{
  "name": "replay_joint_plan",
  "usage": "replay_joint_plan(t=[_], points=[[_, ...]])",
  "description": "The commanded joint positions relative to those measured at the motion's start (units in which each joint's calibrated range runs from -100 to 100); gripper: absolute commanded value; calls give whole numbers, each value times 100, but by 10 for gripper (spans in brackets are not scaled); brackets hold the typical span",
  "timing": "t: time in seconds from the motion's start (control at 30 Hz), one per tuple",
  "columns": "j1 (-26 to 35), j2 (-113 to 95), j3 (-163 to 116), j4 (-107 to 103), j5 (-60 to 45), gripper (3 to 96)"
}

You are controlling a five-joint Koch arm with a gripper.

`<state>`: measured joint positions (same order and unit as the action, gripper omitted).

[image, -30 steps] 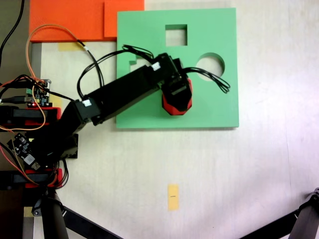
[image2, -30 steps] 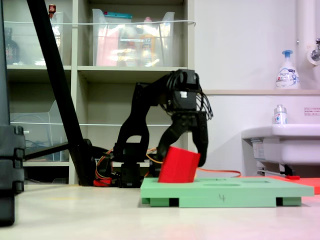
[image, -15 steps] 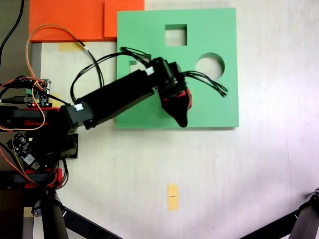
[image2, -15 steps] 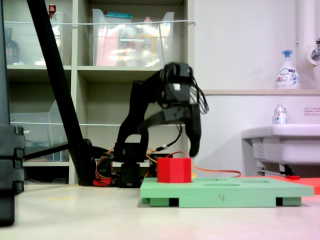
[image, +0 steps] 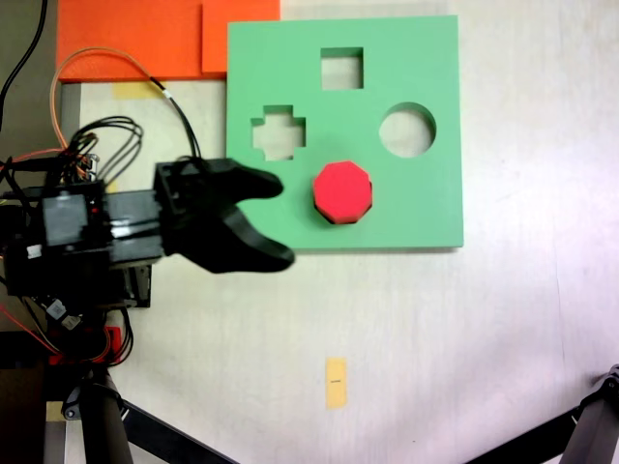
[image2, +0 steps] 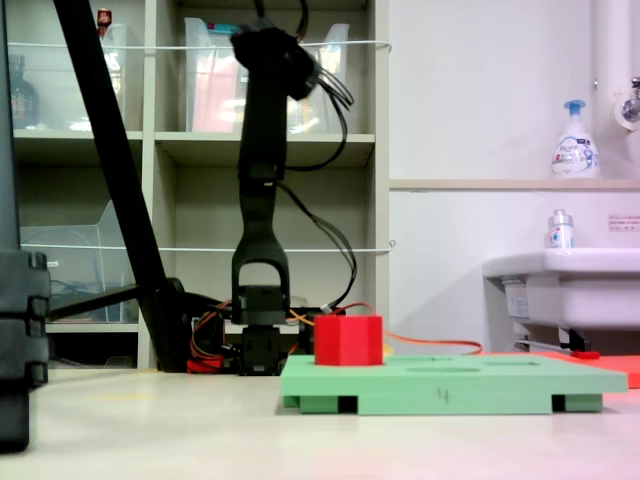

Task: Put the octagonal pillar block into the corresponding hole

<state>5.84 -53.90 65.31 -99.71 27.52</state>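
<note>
The octagonal pillar block (image: 342,190) stands upright in its eight-sided cutout of the green board (image: 426,213), partly proud of it, lying to the first exterior view's right of the gripper (image: 276,222), whose empty jaws are spread apart.

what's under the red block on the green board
The octagonal pillar block stands upright on the green board. An eight-sided hole is presumably beneath it, but the block covers that spot.
</note>
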Motion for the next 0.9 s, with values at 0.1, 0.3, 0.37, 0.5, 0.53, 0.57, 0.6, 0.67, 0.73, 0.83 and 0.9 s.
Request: replay_joint_plan(t=[0.1, 0.3, 0.37, 0.5, 0.53, 0.57, 0.6, 0.67, 0.73, 0.83, 0.9], points=[[-410, -476, -290, -29, -757, 568], [-650, -3842, -6980, 3784, -1099, 538], [-527, -4610, -9492, 5758, -1255, 536], [-513, -4610, -12374, 7270, -1524, 536], [-518, -4610, -13042, 7857, -1568, 536], [-518, -4610, -13769, 8560, -1685, 535], [-527, -4610, -14537, 9330, -1817, 532], [-532, -4610, -15923, 10871, -2046, 509], [-523, -4610, -16531, 11064, -2154, 491], [-513, -4610, -16531, 11054, -2252, 481], [-508, -4610, -16531, 10264, -2374, 482]])
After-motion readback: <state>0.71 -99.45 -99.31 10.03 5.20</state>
